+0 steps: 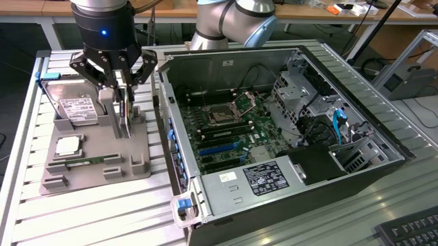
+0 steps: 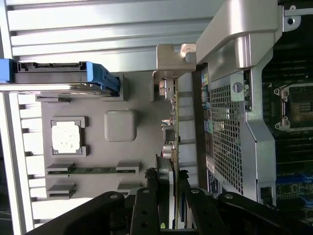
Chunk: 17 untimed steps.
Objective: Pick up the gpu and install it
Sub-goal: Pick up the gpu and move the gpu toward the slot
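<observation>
Gripper (image 1: 118, 96), jaws partly closed, pinches the upper edge of the gpu (image 1: 125, 123), which stands on edge in the tray (image 1: 92, 177) beside the open case (image 1: 226, 59). The upright slot likely presents a thin edge for a two-sided grip from above.

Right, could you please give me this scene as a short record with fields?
task item: flat green-and-black gpu card with silver bracket, standing on edge at the grey holder tray
end effector: black, pointing down, closed on the gpu card's upper edge
also in tray: silver labelled hard drive, square silver processor chip, narrow green memory stick
install target: open black computer case on the exterior view's right, green motherboard exposed
progress: gpu card not yet in the case
</observation>
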Tool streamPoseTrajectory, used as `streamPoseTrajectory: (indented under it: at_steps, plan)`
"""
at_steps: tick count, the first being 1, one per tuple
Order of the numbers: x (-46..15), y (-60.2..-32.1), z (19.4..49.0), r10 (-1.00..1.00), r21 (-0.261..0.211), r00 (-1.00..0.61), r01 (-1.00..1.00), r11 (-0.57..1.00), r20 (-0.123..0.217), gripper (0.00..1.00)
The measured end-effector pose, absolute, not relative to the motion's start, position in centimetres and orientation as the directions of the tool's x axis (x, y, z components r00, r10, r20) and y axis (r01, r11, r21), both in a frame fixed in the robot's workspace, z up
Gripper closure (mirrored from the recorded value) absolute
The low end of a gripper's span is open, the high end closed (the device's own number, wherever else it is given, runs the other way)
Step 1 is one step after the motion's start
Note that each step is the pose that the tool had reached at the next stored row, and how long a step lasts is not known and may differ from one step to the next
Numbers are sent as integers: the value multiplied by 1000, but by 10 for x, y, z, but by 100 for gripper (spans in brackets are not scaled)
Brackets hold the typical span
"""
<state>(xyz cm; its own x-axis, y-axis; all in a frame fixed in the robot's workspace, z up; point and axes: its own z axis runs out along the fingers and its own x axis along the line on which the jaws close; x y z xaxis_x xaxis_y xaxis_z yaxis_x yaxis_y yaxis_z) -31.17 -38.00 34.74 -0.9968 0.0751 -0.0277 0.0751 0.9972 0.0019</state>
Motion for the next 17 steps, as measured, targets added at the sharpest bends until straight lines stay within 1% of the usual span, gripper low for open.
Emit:
streamPoseTrajectory:
  at_steps: [17]
  plan:
    - [-312, -380, 352, 75, 2, -997, 75, 997, -28, 73]
